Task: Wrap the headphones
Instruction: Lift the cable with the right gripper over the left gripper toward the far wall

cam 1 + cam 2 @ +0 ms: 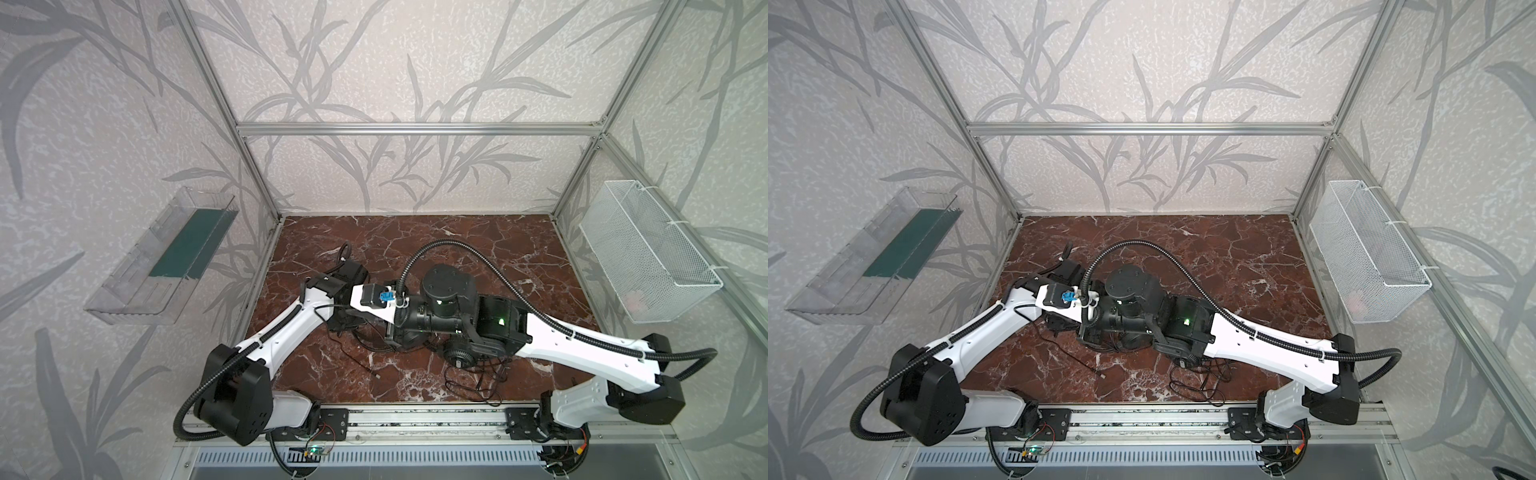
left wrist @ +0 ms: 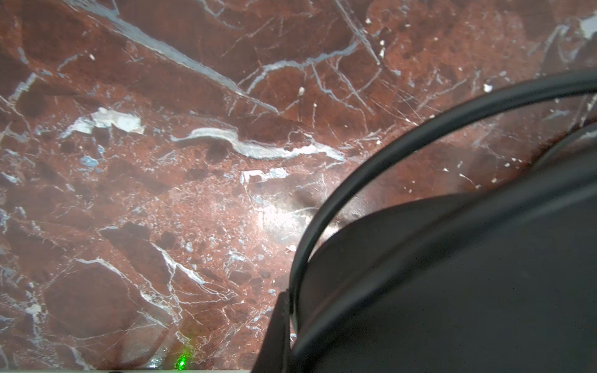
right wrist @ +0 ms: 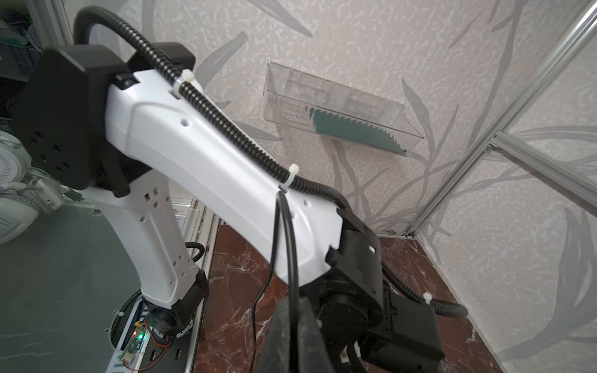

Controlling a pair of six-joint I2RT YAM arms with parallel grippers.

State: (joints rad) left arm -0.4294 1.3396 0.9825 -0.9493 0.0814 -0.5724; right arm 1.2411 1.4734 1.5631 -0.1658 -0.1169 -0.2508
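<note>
1. Both arms are meeting over the middle of the red marble surface (image 1: 478,249). In both top views the right arm (image 1: 582,345) is reaching across and covering the end of the left arm (image 1: 286,328).
2. The headphones (image 1: 457,355) are lying right under that pile-up, so they're mostly hidden. One round black earcup is peeking out just beneath the right arm, on the side toward the front rail.
3. Thin cable loops (image 1: 478,380) are sprawling on the surface just in front of that earcup. Another thin cable is trailing out from under the arms toward centre-front and ending in a small plug (image 1: 376,376) lying flat.
4. Right gripper (image 3: 290,336): in the right wrist view its fingers are pressing together with a black strand (image 3: 287,242) running out from between them, and a thinner one is hanging alongside. So it's clamping a piece of the headphones, but I can't tell whether that's cable or headband.
5. Left gripper (image 2: 281,326): closed right down. The left wrist view only shows a dark wedge of it. A thin black arc (image 2: 403,142) is starting right against that wedge and curving away over the marble, with a big black shape filling the corner beside it. I can't tell whether that arc is actually being pinched.
6. In both top views the arms are hiding both grippers' fingertips.
</note>
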